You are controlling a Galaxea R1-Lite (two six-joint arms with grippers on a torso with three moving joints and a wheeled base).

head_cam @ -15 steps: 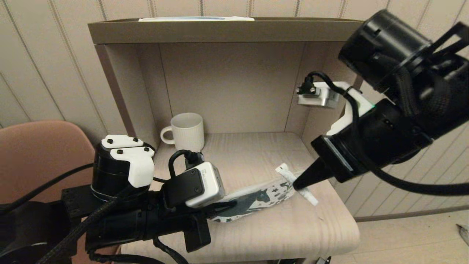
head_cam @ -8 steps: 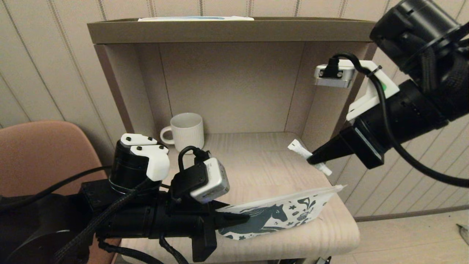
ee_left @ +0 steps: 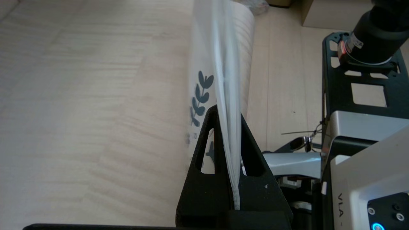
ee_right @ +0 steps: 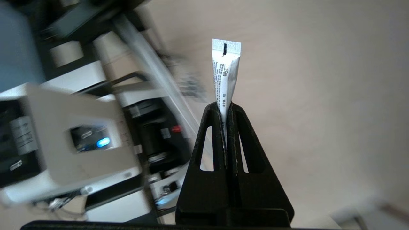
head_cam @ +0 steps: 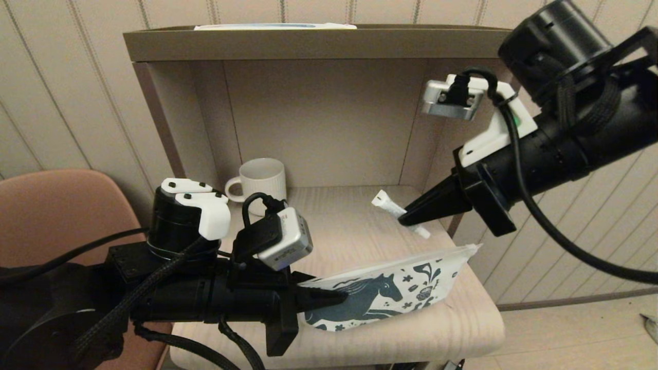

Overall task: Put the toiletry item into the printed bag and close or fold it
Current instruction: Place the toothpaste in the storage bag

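While left hand (head_cam: 334, 297) grips printed bag (head_cam: 390, 295), right hand (head_cam: 406, 220) pinches toiletry item (head_cam: 386, 203).

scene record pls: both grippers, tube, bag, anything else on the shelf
left gripper: shut on the printed bag, holding it on edge above the shelf board
right gripper: shut on the toiletry item, raised above the bag
toiletry item: outside the bag, crimped end pointing away from the gripper
bag opening: cannot tell if open
other: white mug at back left of the shelf
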